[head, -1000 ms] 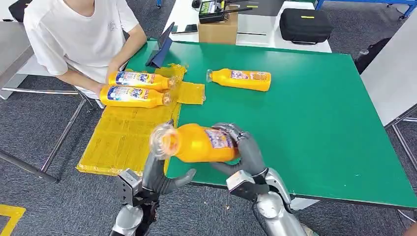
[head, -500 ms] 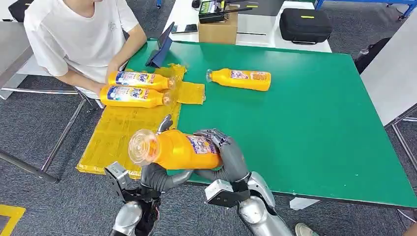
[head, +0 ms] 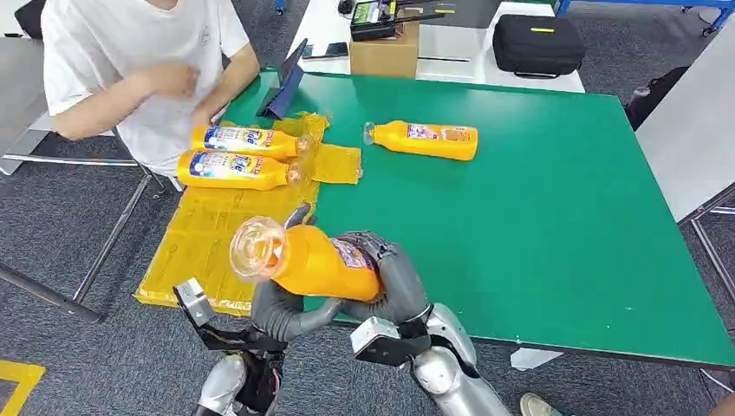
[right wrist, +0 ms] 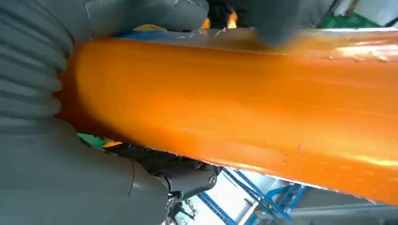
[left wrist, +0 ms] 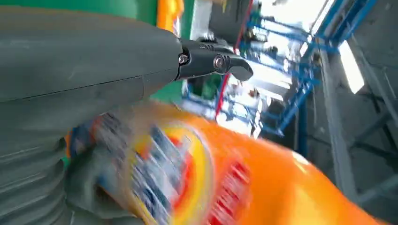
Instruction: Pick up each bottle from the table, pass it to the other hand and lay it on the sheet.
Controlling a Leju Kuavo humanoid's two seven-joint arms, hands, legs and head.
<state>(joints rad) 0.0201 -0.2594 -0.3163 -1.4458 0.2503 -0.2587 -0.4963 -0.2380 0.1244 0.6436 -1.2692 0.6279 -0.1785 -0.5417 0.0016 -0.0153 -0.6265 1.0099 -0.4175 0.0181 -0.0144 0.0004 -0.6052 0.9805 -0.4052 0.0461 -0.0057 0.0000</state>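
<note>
The head view looks forward and down from high above the near edge of the green counter (head: pixel 537 225). Both wrist views sit very close against the held orange bottle (head: pixel 322 260) (left wrist: pixel 244 187) (right wrist: pixel 244 108), turned and blurred; that bottle appears in all three views.

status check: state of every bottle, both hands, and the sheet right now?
held bottle: off the table, tilted, cap end toward the sheet, gripped by both hands
right hand: wrapped around the held bottle's base end
left hand: cupping the held bottle from below
two bottles on the sheet: lying side by side
bottle on the table: lying on its side, untouched
yellow sheet: spread flat over the table's left edge
</note>
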